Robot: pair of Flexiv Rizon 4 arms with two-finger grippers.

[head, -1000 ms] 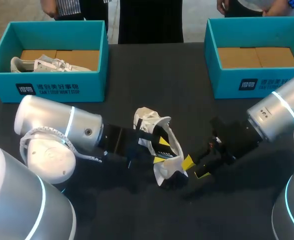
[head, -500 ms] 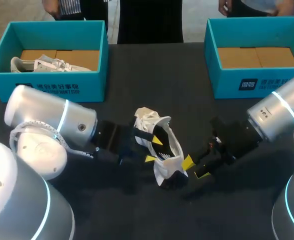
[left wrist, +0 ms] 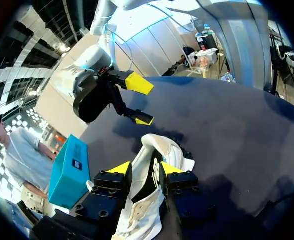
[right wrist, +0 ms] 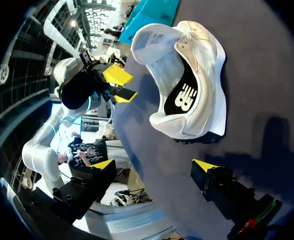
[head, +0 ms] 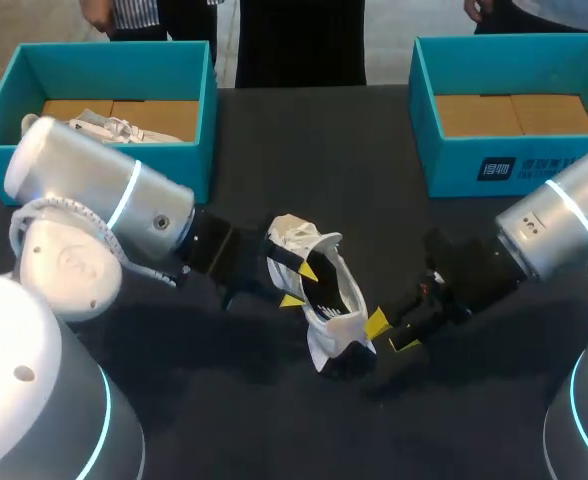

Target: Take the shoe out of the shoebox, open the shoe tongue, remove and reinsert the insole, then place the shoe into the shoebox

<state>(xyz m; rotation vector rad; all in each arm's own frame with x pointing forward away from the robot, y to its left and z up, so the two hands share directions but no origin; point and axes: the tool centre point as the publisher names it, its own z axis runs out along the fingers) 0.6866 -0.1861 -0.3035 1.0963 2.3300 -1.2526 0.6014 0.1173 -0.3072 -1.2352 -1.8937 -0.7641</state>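
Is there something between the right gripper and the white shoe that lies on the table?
Nothing visible. The right gripper, jaws open, is just beside the shoe, and the right wrist view shows only bare table between them. The left gripper is at the shoe's other side.

Our right gripper (right wrist: 154,165) hangs low over the dark table (right wrist: 257,75), its two yellow fingertips (right wrist: 104,164) spread wide with nothing between them. Just ahead of it we see the white shoe (right wrist: 207,60) resting on the table, its opening turned toward us and its tongue (right wrist: 149,42) folded back. Inside lies the black insole (right wrist: 184,97). Our left gripper (right wrist: 121,85) hovers just beside the tongue end, tips apart; we cannot tell whether it touches. A teal shoebox (right wrist: 154,11) stands beyond the shoe, toward the table's far edge.
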